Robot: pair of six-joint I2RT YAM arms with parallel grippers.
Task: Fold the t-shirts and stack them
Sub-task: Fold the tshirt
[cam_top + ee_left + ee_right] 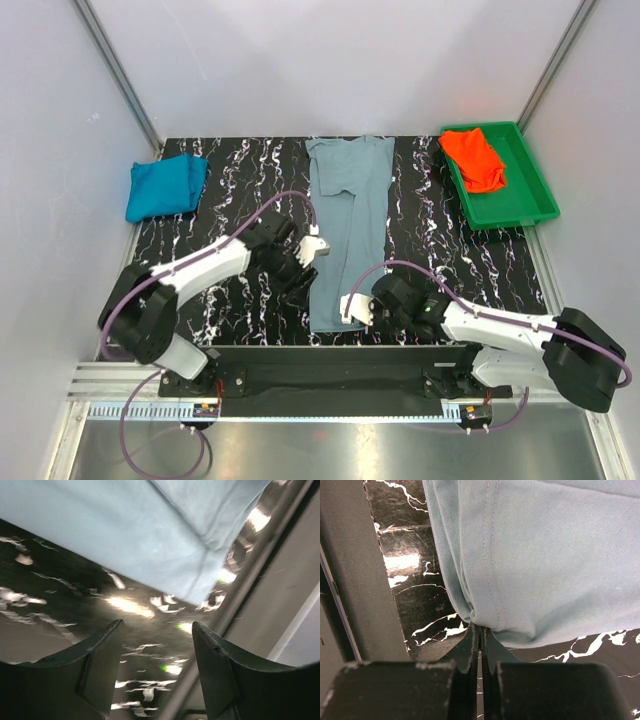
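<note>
Starting at the near edge: both arm bases sit bolted side by side, right arm (520, 335) reaching inward to the left, left arm (200, 270) reaching inward to the right; purple cables loop over each.

Right pincer (479, 630) low at the near end of the worktop (430, 250); jaws clenched on the grey-blue t-shirt (545, 555), tips pressed together on its near right corner; cloth puckers at the tips, double-stitched hem running away from them; black marbled surface shows to either side of the pinch.

Left pincer (157, 630) a little farther in, just beside the left edge of the same shirt, about midway along its length; jaws released, standing apart with only the marbled surface between them; nothing held; the fingers (102, 660) are clear above the worktop; shirt edge lies ahead of the tips in the wrist view, apart from them.

Grey-blue t-shirt lies flat as a long narrow strip down the middle of the worktop, running from near edge to far edge; wider at the far end; a lengthwise fold line shows along it.

Far left corner: teal t-shirt (165, 187), a compact folded bundle, partly overhanging the left edge of the worktop; well apart from the strip.

Far right corner: green tray (530, 175), set at a slight angle; orange-red t-shirt (475, 158) crumpled inside it, toward its far end; near part of the tray floor bare.
</note>
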